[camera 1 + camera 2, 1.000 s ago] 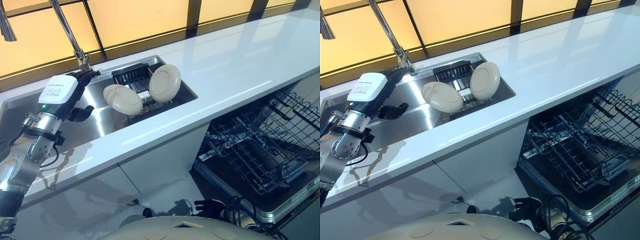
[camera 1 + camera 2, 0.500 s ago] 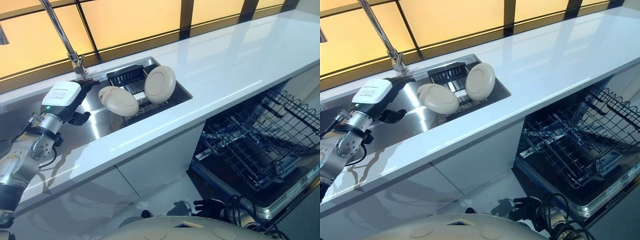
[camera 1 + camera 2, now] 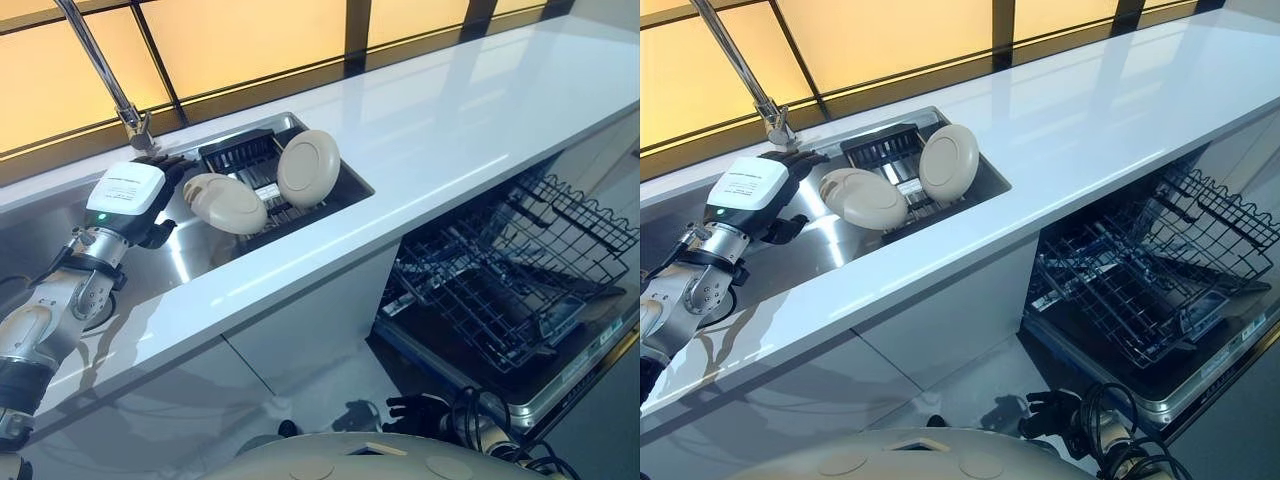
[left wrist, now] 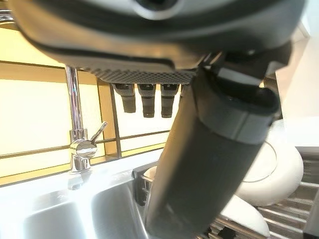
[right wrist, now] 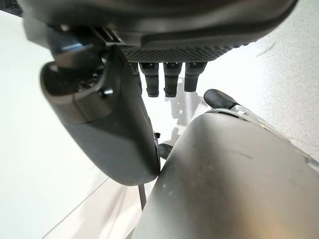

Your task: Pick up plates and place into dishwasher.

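Your left hand (image 3: 160,185) hovers beside the sink's near plate (image 3: 226,203), fingers (image 4: 143,102) loosely open, empty, poised to grasp it; dishwasher rack (image 3: 500,270) waits open.

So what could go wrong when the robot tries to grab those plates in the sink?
The two plates, the near plate and the far plate, lean on the dark rack in the sink. A nudge from the left hand might tip one onto the steel.

The tap stands right beside that hand, so lifting might knock it.

The dishwasher rack is far off to the right, so a smooth plate could slip on the way.
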Controlling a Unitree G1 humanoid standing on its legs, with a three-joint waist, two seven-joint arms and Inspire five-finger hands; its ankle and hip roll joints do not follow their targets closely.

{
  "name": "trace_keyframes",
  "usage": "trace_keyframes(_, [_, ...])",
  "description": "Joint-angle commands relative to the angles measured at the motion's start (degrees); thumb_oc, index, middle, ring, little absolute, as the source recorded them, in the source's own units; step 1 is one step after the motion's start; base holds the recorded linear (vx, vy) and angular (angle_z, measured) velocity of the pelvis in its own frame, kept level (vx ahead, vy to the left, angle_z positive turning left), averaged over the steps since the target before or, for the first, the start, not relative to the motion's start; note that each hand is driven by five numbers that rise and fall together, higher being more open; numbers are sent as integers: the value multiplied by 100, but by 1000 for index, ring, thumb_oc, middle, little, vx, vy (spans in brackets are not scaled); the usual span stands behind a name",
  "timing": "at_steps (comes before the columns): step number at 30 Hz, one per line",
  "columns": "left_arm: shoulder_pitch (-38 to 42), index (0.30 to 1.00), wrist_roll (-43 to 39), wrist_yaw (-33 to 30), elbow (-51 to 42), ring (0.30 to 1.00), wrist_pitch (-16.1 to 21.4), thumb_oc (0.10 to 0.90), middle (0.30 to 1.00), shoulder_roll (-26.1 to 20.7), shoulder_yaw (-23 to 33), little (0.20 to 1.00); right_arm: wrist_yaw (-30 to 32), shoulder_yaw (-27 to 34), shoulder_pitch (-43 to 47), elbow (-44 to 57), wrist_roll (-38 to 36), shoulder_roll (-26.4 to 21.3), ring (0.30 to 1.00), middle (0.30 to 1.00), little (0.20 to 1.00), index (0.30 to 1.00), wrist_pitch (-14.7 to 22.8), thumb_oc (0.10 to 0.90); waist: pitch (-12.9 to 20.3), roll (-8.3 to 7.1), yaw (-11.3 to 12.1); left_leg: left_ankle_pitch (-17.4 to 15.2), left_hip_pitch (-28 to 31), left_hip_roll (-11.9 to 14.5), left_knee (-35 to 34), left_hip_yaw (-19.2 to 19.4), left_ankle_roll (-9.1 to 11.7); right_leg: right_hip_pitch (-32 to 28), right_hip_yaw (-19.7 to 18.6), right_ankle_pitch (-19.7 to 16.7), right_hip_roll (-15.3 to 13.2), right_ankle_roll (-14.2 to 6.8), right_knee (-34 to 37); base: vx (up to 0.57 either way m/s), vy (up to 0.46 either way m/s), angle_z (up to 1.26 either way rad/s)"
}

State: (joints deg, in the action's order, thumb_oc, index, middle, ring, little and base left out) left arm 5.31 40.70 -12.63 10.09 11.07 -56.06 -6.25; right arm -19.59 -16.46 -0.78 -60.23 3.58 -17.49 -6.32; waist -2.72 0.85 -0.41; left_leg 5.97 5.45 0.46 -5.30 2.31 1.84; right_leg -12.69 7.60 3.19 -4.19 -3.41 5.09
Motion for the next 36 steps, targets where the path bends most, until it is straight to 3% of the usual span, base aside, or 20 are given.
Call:
trace_keyframes(1, [1260, 900, 192, -282, 207, 900, -300, 800, 900, -229, 172, 900, -242, -186, -27, 25, 245, -326, 900, 900, 900, 900, -55, 800, -2, 97, -86, -892, 335, -498, 42, 16, -277, 522, -56, -11, 470, -46, -411, 24, -6, -9])
trace_keyframes(23, [1648, 900, 356, -418, 641, 900, -602, 800, 900, -80, -343, 900, -237, -198, 39, -147, 260, -292, 900, 900, 900, 900, -31, 800, -16, 103, -176, -914, 350, -493, 74, 79, -283, 512, -149, 8, 523, -23, -414, 12, -3, -3])
trace_keyframes(36, [2150, 900, 754, 30, 1034, 900, -735, 800, 900, 37, -1009, 900, -214, -251, 118, -120, 184, -288, 900, 900, 900, 900, -129, 800, -26, 129, -305, -951, 373, -500, 109, 127, -309, 541, -268, 18, 546, -27, -455, 34, -7, -2])
